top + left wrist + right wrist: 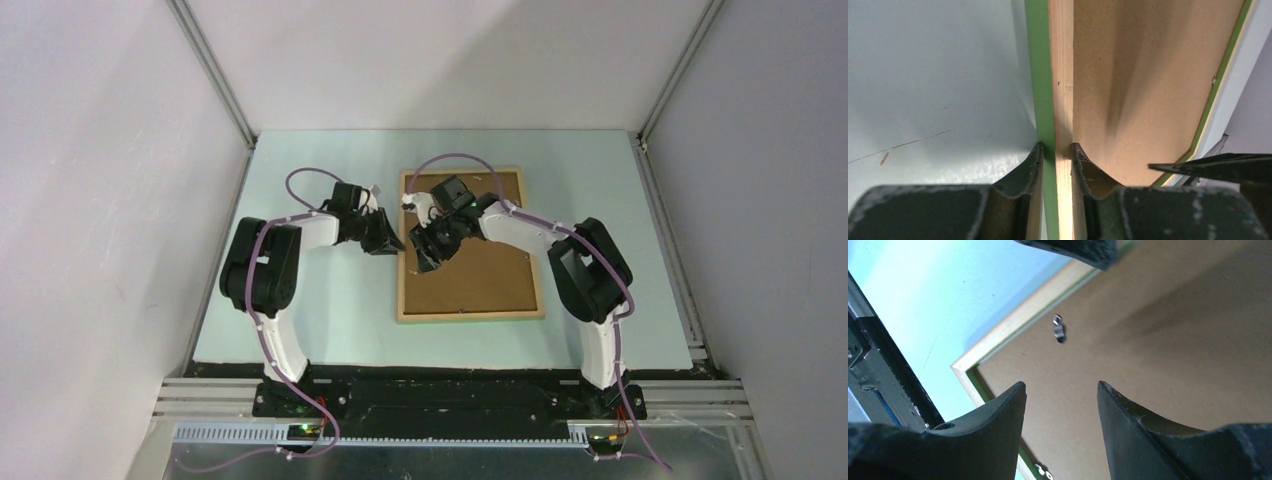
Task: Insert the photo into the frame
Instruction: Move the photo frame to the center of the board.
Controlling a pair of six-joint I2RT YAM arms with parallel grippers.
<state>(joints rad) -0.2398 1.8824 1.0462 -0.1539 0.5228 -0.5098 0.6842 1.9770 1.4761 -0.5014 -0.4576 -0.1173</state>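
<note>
On my left, the left end effector [1057, 152] is clenched on the left rail of the thin rectangular wooden frame [470, 312]. One finger presses the green outer side and the other the inner edge of the pale natural wood. The frame lies back-up in the middle of the pale blue-grey tabletop [330, 310], with a flat brown fibreboard backing board [490, 275] seated in its recess.

Further right, the right end effector [1060, 386] hovers over the backing board near the frame's left side. It is released, with the jaws apart and nothing between them.

I cannot see the photo in any view. It may lie under the board, but I cannot tell.

I judge the frame to be light and stiff, though its rails are narrow. A pinch across one rail, like the one I have now, should steady it, but it could pivot if I lift from that point alone. The board looks thin and rigid, best pried at an edge once its clips are turned. A paper print would be limp, easy to crease and hard to lift off a flat surface, so I would take it by an edge.

By my count there is one frame, one backing board, no photo in sight, two small metal turn clips [1058, 332] in the right wrist view, and two arms.
</note>
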